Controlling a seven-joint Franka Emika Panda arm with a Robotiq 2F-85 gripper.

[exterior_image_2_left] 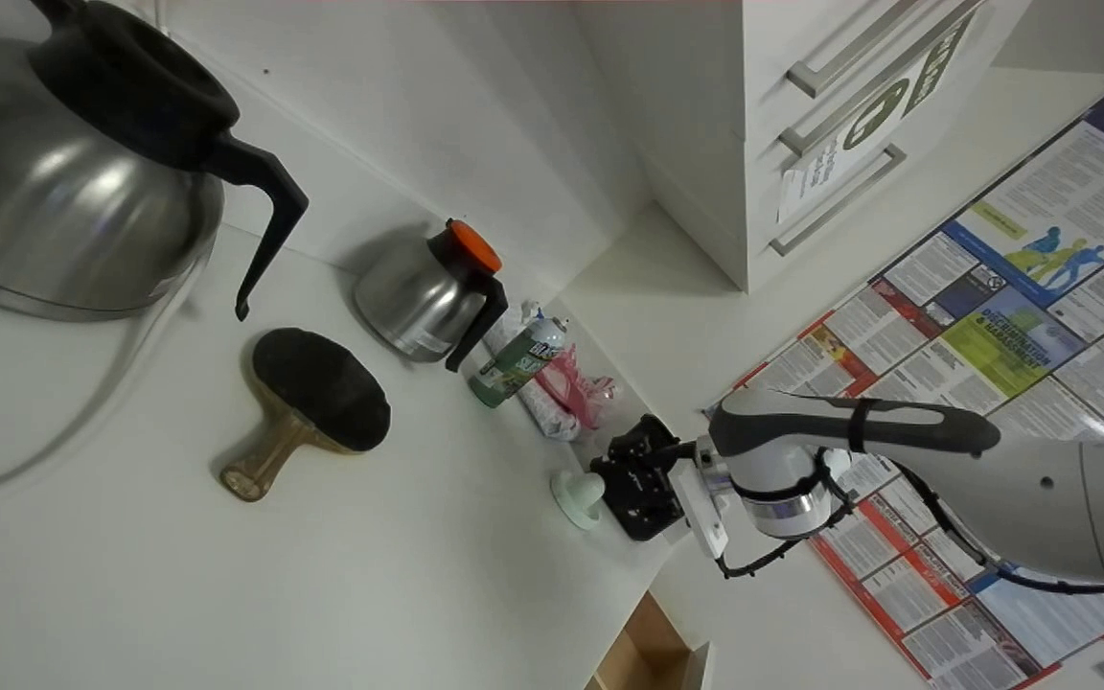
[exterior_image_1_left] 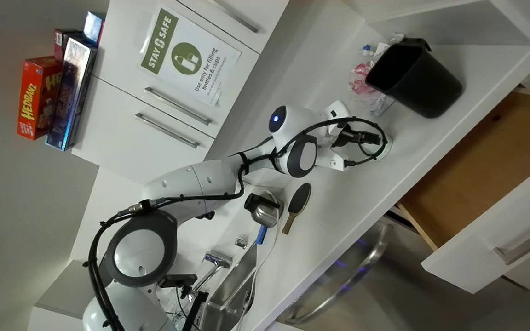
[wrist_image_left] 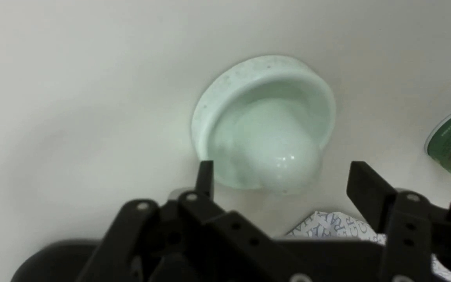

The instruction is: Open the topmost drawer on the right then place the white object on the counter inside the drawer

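The white object (wrist_image_left: pixel 264 129) is a small pale greenish-white piece with a round rim and a domed knob. It stands on the white counter (exterior_image_1_left: pixel 338 207), and also shows in both exterior views (exterior_image_1_left: pixel 387 149) (exterior_image_2_left: pixel 579 498). My gripper (wrist_image_left: pixel 282 176) is open and empty, its fingers pointing at the object. In the wrist view the knob appears between the fingertips; contact cannot be judged. The gripper also shows close to the object in an exterior view (exterior_image_1_left: pixel 370 138). The topmost drawer (exterior_image_1_left: pixel 490 170) is pulled open, its wooden inside bare where visible; its corner shows in an exterior view (exterior_image_2_left: pixel 648 642).
A black bin (exterior_image_1_left: pixel 430 78) stands near the counter's end. A green can (exterior_image_2_left: pixel 518 362) and pink plastic bag (exterior_image_2_left: pixel 579 388) lie by the wall. A wooden-handled table-tennis paddle (exterior_image_2_left: pixel 308 402) and steel carafes (exterior_image_2_left: pixel 427 292) (exterior_image_2_left: pixel 73 182) are farther along. A sink (exterior_image_1_left: pixel 228 294) is beyond.
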